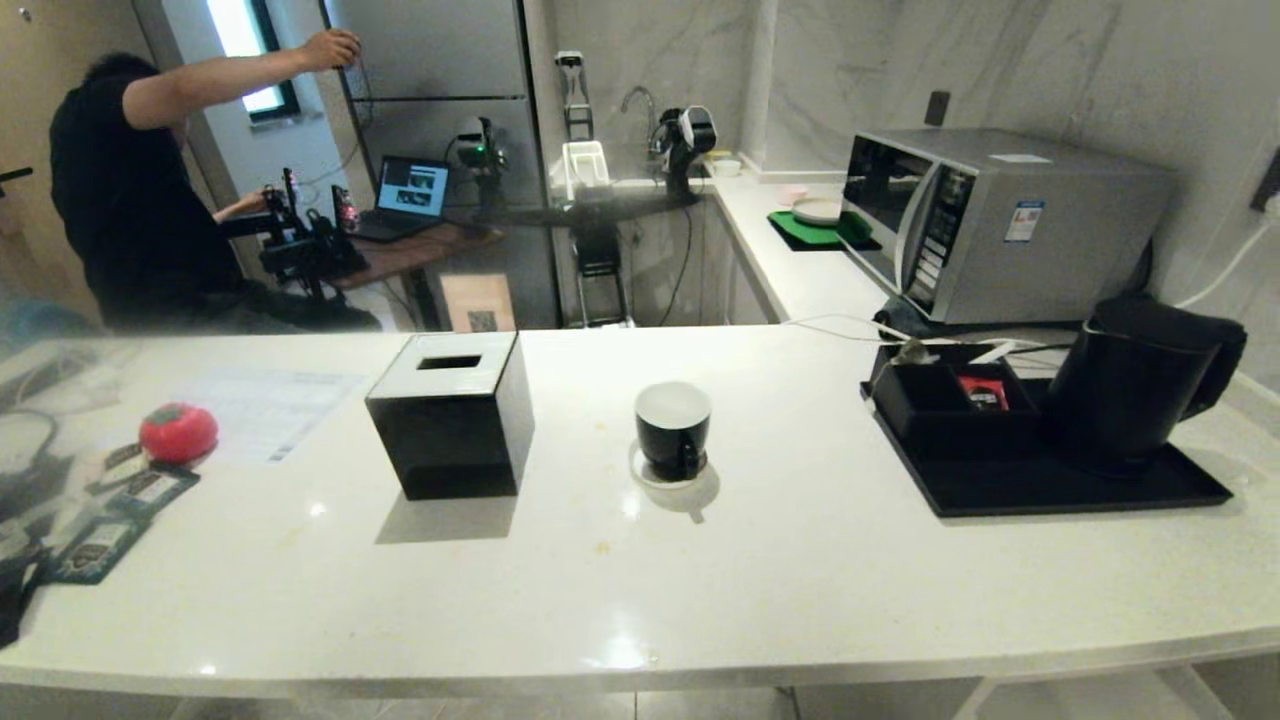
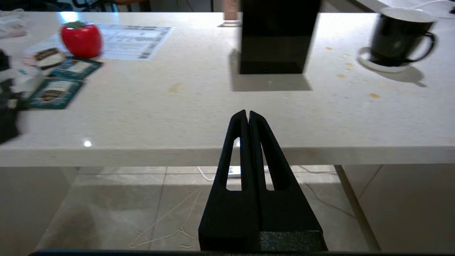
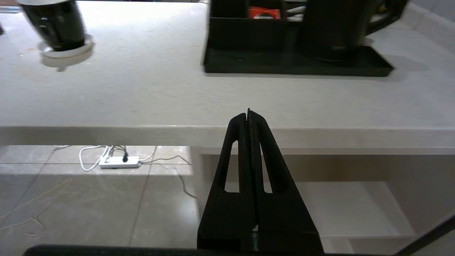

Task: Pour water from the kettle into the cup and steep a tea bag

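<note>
left hand (image 2: 247, 114) closed (empty), cup (image 1: 672, 430) unfilled

Left gripper (image 2: 247, 113), fingers pressed together, is seen before the edge of the white counter (image 2: 213, 106). On it are shown a black box (image 2: 277, 35), the cup (image 2: 398, 35) on a saucer (image 2: 382, 65), a red tomato-shaped object (image 2: 81, 38), and printed packets (image 2: 57, 90).
</note>
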You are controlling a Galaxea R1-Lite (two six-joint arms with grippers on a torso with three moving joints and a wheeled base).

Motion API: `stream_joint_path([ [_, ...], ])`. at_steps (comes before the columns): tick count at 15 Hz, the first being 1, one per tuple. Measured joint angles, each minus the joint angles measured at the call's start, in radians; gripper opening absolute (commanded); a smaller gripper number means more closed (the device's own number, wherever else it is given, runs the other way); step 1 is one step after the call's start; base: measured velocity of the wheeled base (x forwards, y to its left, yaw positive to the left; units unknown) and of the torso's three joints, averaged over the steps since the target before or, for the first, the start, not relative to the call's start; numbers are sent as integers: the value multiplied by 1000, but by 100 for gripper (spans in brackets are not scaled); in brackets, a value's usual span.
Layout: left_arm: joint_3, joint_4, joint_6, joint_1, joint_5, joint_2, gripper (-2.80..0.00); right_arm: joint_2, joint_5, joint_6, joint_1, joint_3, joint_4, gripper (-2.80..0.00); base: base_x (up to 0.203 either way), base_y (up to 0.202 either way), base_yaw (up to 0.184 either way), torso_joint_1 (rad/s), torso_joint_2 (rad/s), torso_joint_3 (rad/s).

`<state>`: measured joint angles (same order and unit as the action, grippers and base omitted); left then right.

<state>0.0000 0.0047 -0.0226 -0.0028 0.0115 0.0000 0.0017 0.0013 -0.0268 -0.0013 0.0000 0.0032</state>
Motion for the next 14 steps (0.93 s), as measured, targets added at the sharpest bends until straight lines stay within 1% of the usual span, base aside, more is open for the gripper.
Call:
stream_joint_path([
  [9, 0, 0, 1, 0, 0, 0, -280, 0, -1, -4, 0, 0, 0, -280, 0, -191, 1, 3, 2, 2],
  [11, 0, -1, 1, 0, 0, 0, -280, 0, -2, -8, 0, 0, 0, -280, 0, -80, 1, 1, 1, 0],
  [14, 0, -1, 1, 0, 0, 0, -280, 0, -1, -6, 0, 0, 0, -280, 0, 0, 0, 0, 0, 0],
])
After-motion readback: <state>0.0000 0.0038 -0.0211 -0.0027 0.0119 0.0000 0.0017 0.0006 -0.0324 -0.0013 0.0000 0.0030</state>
